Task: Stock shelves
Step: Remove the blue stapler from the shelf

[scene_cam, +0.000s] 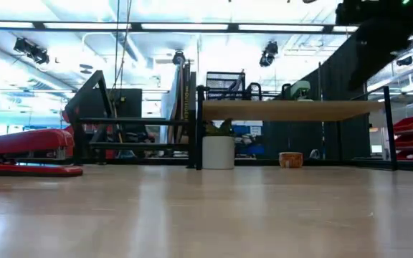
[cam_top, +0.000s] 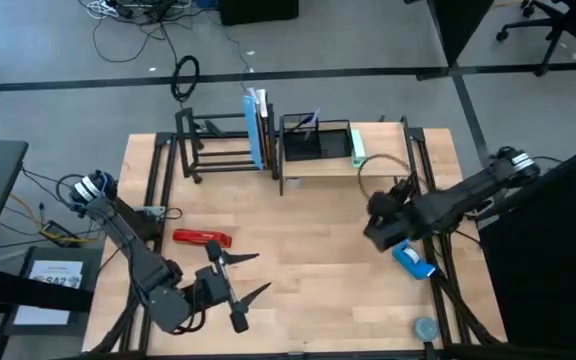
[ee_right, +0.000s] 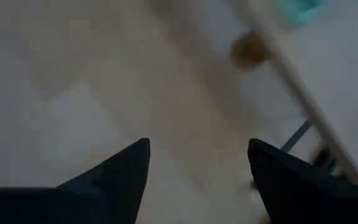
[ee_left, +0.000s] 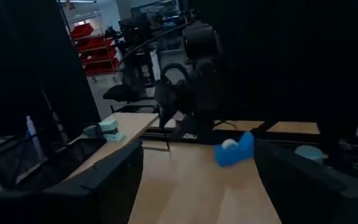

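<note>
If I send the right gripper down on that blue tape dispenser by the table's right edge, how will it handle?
The blue tape dispenser looks like rigid moulded plastic, so it probably won't flex. Its curved top may slip between fingers; gripping its flat sides seems safer. It lies close to the table edge, so a push could slide it off. The right gripper is open.

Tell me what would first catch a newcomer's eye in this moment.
Probably the red stapler lying on the table's left side, just ahead of the left gripper, whose fingers are spread wide open. Next, the blue tape dispenser near the right edge, right beside the right gripper, also open. At the back stand the black rack and the wood shelf.
</note>
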`<action>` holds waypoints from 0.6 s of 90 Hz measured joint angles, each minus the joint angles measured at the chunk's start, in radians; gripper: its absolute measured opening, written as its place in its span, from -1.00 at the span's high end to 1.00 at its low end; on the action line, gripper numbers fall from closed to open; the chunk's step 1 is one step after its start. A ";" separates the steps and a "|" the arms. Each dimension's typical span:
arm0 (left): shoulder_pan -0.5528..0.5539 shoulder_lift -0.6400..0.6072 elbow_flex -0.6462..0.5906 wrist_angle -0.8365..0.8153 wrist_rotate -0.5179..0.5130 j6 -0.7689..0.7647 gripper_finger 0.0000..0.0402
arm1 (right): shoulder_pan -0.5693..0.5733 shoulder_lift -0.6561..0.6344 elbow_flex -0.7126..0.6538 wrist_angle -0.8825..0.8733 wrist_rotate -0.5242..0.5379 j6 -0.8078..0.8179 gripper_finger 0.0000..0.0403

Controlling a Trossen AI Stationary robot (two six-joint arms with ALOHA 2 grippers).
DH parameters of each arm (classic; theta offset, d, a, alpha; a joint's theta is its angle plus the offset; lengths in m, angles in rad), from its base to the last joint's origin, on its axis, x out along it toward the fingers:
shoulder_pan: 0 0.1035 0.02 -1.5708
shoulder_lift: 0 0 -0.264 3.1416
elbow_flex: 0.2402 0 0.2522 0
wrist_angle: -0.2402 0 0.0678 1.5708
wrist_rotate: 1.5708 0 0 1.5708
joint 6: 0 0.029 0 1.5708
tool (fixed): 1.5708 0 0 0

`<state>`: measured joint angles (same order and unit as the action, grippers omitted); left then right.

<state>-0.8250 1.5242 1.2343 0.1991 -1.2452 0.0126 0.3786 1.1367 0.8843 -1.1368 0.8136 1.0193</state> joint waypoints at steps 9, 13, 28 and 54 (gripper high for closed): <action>0.011 0.000 0.000 -0.018 0.013 -0.024 -0.42 | -0.045 -0.088 -0.065 0.219 0.092 -0.117 -0.29; 0.014 0.000 0.000 -0.024 0.023 -0.039 -0.42 | -0.068 -0.117 -0.090 0.314 0.111 -0.184 -0.34; 0.030 0.000 0.000 -0.095 0.071 -0.129 -0.42 | -0.191 -0.157 -0.157 0.577 0.130 -0.395 -0.60; 0.040 0.004 0.000 -0.149 0.073 -0.207 -0.42 | -0.426 -0.126 -0.159 0.655 0.141 -0.439 -0.74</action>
<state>-0.7849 1.5280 1.2343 0.0498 -1.1725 -0.1947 -0.0475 1.0110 0.7254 -0.4819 0.9541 0.5799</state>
